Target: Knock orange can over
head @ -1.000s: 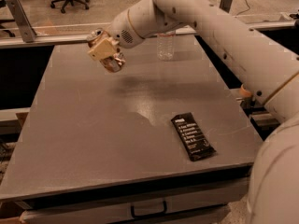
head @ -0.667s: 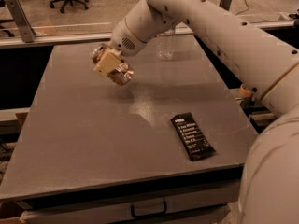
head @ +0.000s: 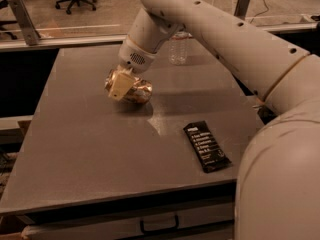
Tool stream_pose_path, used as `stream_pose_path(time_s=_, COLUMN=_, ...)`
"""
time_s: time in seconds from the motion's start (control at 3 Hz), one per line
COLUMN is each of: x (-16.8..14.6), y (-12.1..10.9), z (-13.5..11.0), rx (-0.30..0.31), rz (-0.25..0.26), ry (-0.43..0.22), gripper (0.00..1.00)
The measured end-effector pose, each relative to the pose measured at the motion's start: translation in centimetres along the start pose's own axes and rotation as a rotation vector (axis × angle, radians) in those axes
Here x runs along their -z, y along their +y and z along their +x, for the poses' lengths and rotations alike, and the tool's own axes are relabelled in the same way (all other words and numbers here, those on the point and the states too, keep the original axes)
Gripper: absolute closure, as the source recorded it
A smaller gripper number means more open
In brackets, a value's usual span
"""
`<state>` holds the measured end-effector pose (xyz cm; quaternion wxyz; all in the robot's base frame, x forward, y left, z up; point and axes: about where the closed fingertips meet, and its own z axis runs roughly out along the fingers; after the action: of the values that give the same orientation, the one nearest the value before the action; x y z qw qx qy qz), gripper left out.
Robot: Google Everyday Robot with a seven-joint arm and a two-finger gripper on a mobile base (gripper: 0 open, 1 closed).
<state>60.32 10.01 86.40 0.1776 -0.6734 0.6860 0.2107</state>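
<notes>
The orange can (head: 140, 91) is orange-brown with pale markings. It lies tilted almost on its side, low at the grey table (head: 85, 154), left of the middle. My gripper (head: 123, 86) is opening around the can from its left side, with a pale finger (head: 118, 87) across the can's front. The big white arm reaches down to it from the upper right and hides the can's far side. I cannot tell whether the can rests on the table or hangs just above it.
A clear plastic water bottle (head: 178, 48) stands at the table's back edge, behind the arm. A flat black snack-bar wrapper (head: 206, 146) lies at the front right. A metal rail and office chairs are behind the table.
My gripper has carried the can down and a little right, from up in the air at the back left toward the table surface. The can has tipped further toward its side.
</notes>
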Motion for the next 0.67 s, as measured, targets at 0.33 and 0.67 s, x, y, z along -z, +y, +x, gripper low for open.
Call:
stream_pose_path(time_s=0.33, x=0.1, y=0.0, z=-0.1, rx=0.000, rz=-0.001, ry=0.001, gripper=0.35)
stream_pose_path(time_s=0.67, x=-1.2, y=0.6, z=0.0, rx=0.033, rz=-0.043, ry=0.053, gripper=0.13)
